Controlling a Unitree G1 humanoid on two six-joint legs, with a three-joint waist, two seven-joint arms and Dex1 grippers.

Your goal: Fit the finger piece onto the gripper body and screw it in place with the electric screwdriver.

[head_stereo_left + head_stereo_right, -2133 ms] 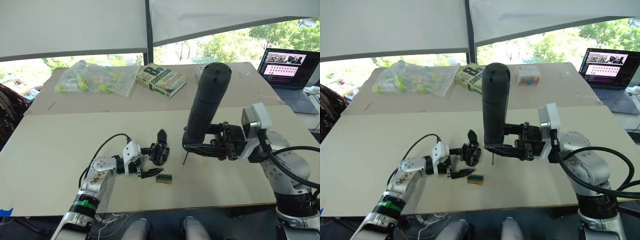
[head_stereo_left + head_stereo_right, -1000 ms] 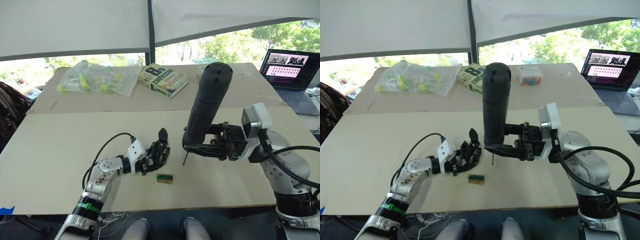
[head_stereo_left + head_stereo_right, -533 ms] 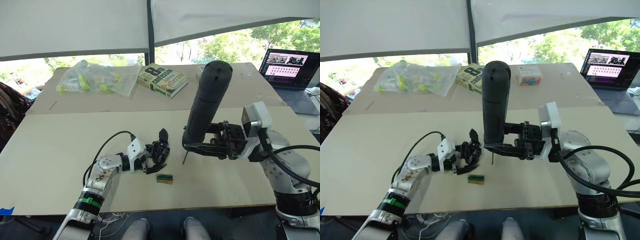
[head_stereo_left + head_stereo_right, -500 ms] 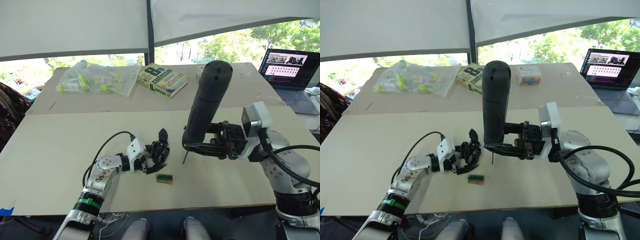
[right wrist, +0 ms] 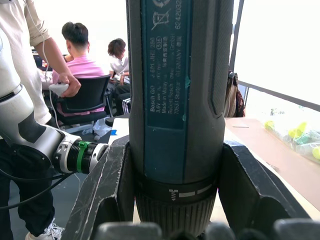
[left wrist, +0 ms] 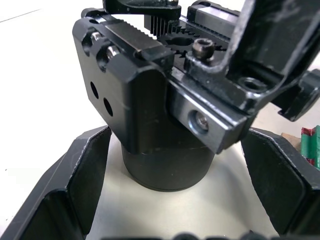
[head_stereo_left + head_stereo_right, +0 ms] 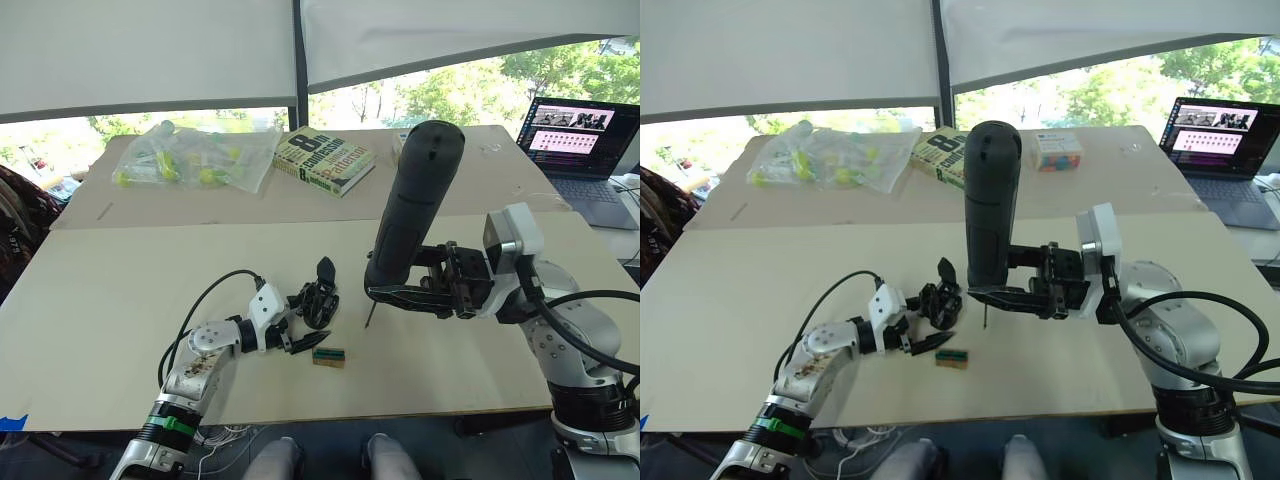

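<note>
Since half a second ago the left gripper (image 7: 300, 335) has drawn back slightly from the small black blocky gripper body (image 7: 320, 300); its fingers stand wide, either side of the base, apart from it. That suggests re-gripping, not fastening. The right gripper (image 7: 410, 290) clamps the long dark cylindrical electric screwdriver (image 7: 410, 205) upright just beside the body. I cannot tell where the finger piece is. A clear plastic bag (image 7: 190, 155) beyond holds yellow-green items.

Pale tabletop (image 7: 120, 280) beneath bright, white-blinded windows (image 7: 420, 90)

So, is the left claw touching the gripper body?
Apart. The left wrist view shows table between the open left claw fingers and the gripper body.
</note>
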